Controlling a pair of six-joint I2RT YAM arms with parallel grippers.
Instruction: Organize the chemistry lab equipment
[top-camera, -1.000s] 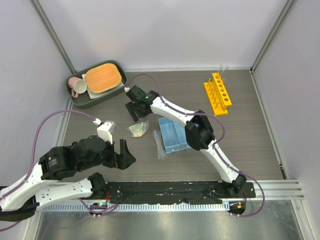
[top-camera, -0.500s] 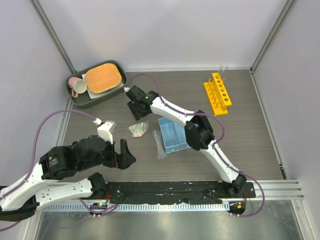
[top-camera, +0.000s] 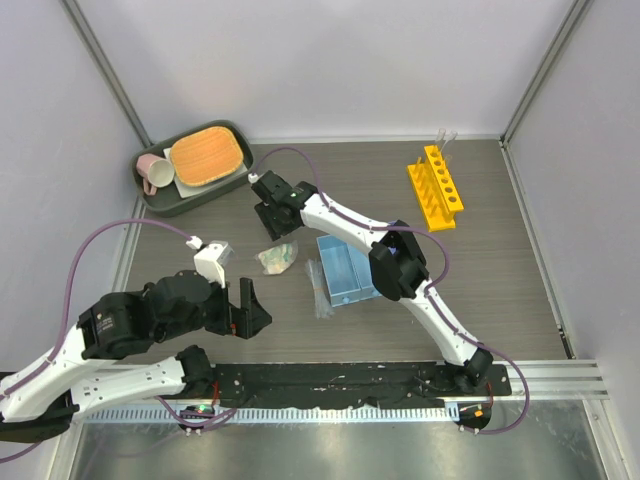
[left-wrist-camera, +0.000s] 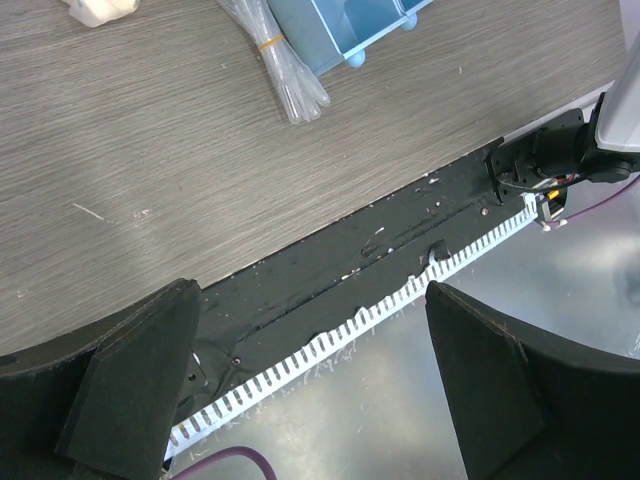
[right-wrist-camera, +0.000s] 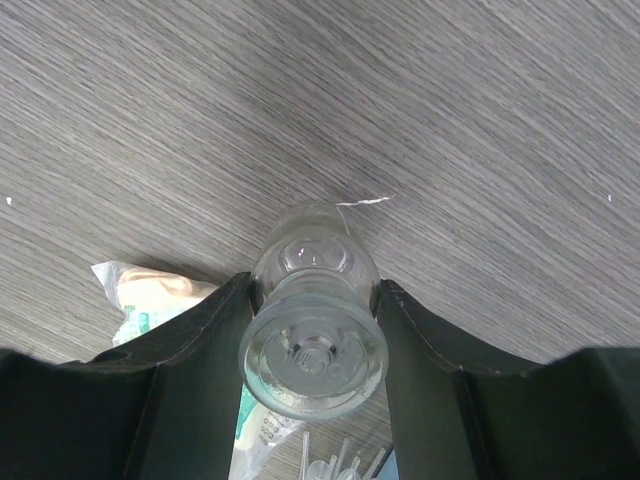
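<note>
The right gripper (right-wrist-camera: 313, 296) is closed to a narrow gap on a small clear beaker (right-wrist-camera: 312, 352). Its two black fingers (right-wrist-camera: 200, 350) press against the glass from either side, and one round end of the vessel faces the wrist camera. The beaker is over the wood-grain table (top-camera: 480, 270), just beyond a crumpled white-and-green packet (top-camera: 276, 257) and to the left of the blue three-compartment tray (top-camera: 342, 270). Whether its far end touches the table cannot be told. The left gripper (left-wrist-camera: 308, 292) is spread wide and holds nothing; between its fingers only the table's near edge and the black base rail (left-wrist-camera: 360, 270) show. The clear pipette bundle (left-wrist-camera: 285, 72) lies flat just beside the left side of the blue tray. The yellow-orange test tube rack (top-camera: 435, 187) stands well apart at the far right, with thin clear tubes (top-camera: 445, 134) upright at its far end. The grey tray (top-camera: 160, 197) with the orange pad (top-camera: 208, 155) and the pink mug (top-camera: 152, 173) sits in the far left corner. Against the pictures from a second and half a second ago, the right gripper shows no shift that can be made out. The left arm keeps the same pose, and the packet, tray, bundle and rack lie where they did.
</note>
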